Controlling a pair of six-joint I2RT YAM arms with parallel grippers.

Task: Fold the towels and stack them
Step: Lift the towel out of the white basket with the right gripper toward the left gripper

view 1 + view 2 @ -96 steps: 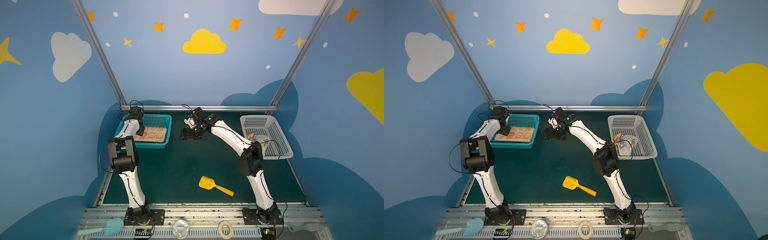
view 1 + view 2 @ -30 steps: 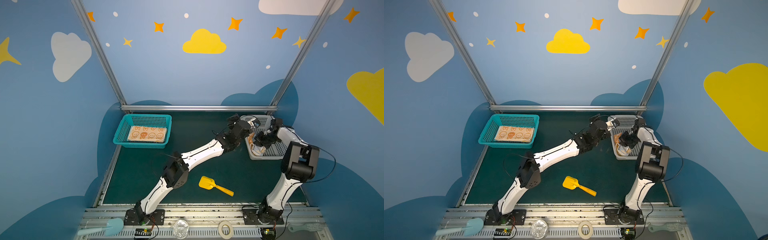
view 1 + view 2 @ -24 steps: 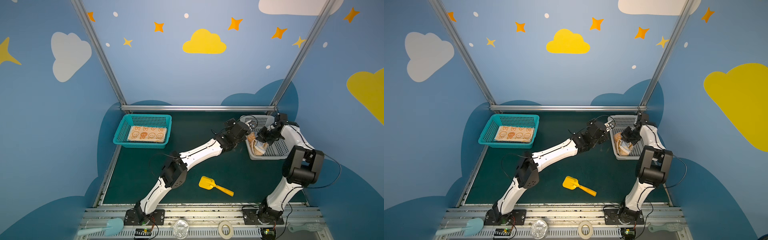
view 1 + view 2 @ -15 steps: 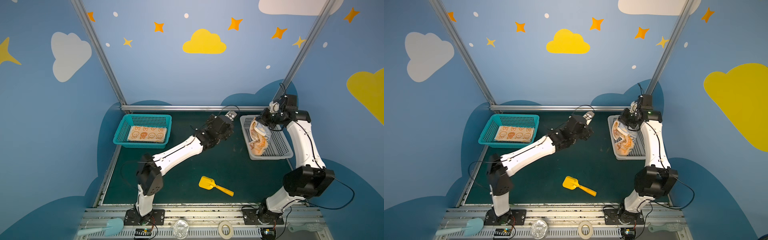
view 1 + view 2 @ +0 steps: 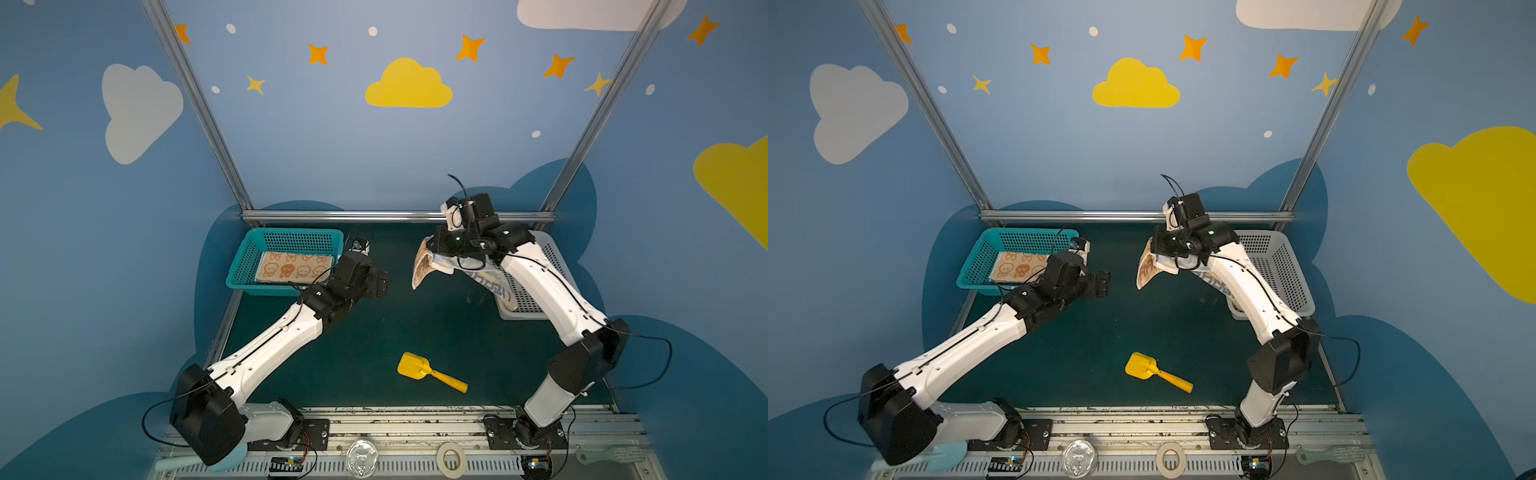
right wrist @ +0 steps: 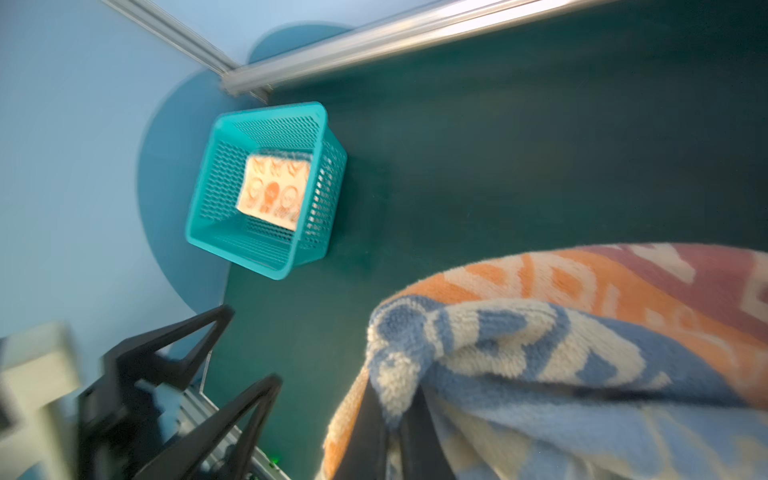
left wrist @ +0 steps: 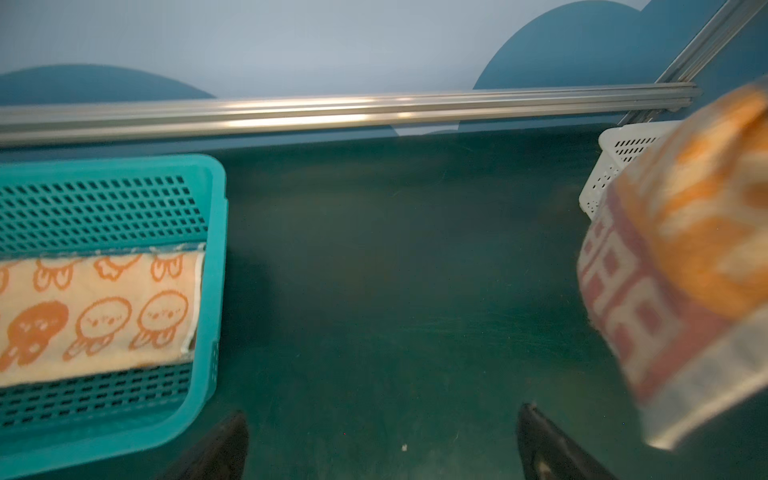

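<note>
Our right hand pinches one soft cloth towel, lettered blue-and-cream and orange-and-cream, hanging above the dark green counter at one o'clock. Our left hand gapes wide and empty near ten o'clock. We fear the bundle's tail, draped on the perforated white plastic basket, snags it, or the towel slips free.

top views: high at the front, facing down and back, far, both showing the whole table | left wrist: low, near, facing the back rail | right wrist: tight on towel, facing across table | shared: teal basket, all four
</note>
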